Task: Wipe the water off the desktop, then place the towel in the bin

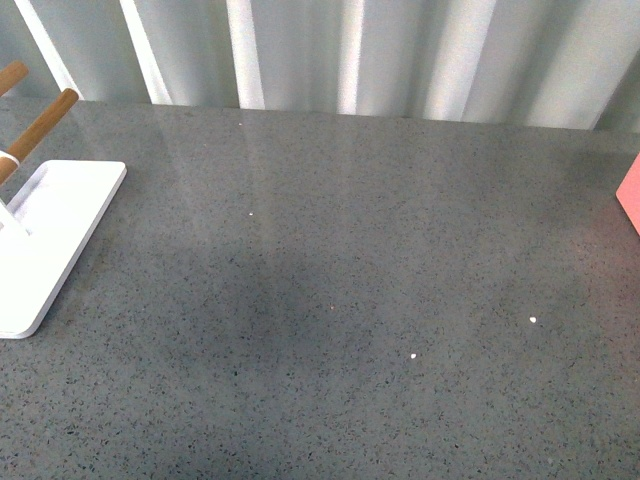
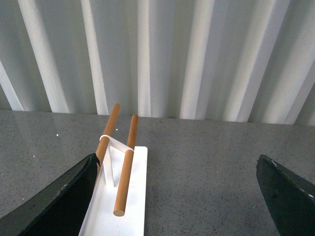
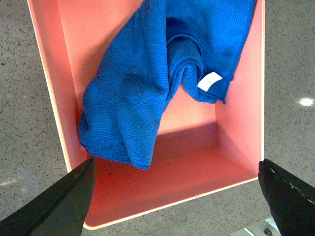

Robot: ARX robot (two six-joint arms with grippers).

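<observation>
Towel lying crumpled inside pink bin, bunched against one wall, with a small white label showing on a folded edge. Bin standing on counter; only a pink corner seen at the far right edge in the front view. Right hand above the bin's open top, fingers spread wide at either side of the picture, nothing between them, apart from the towel.

Left hand likewise spread wide and empty, fingers dark at both lower corners, facing a white rack with two brown wooden rods slanting up from it. Same rack at the far left of the front view, flat white base on the counter.

Counter grey and speckled, bare across the middle, a few tiny white specks scattered toward the right; slightly darker patch near the centre, whether damp or shadow cannot tell. Ribbed pale wall behind. Neither arm visible in the front view.
</observation>
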